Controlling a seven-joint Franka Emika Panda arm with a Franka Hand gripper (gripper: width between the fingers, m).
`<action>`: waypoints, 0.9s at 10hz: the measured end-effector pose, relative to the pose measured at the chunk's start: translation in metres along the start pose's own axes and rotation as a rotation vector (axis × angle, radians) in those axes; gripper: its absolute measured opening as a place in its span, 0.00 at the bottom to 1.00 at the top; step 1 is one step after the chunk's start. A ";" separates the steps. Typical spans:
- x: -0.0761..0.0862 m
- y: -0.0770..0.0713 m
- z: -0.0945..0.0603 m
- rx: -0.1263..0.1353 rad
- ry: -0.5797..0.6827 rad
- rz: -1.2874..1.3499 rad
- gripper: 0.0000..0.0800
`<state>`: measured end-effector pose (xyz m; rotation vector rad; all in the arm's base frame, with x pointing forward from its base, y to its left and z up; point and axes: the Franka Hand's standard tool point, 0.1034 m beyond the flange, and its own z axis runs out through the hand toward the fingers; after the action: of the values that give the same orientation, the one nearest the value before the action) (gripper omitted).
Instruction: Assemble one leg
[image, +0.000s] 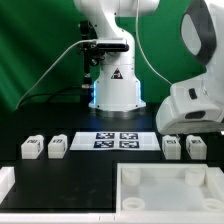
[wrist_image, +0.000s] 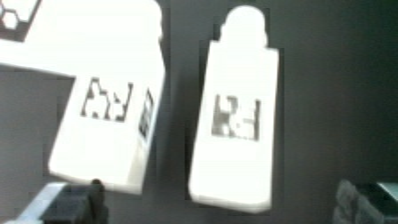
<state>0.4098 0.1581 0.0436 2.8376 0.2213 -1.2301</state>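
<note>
Four small white legs with square tags stand in a row on the black table. Two are at the exterior view's left and two at its right. My gripper hangs over the right pair. In the wrist view my gripper is open and empty. One dark fingertip and the other stand wide apart. One tagged leg lies between them, apart from both. A second leg lies beside it, close to one fingertip.
The marker board lies in the middle between the leg pairs. A large white square tray-like part sits at the front right, and another white part at the front left edge. The robot base stands behind.
</note>
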 end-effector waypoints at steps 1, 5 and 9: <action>0.007 -0.002 0.000 0.002 -0.026 0.002 0.81; 0.009 -0.011 0.021 -0.008 -0.045 0.018 0.81; 0.013 -0.017 0.038 -0.018 -0.079 0.033 0.81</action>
<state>0.3886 0.1727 0.0089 2.7598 0.1814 -1.3229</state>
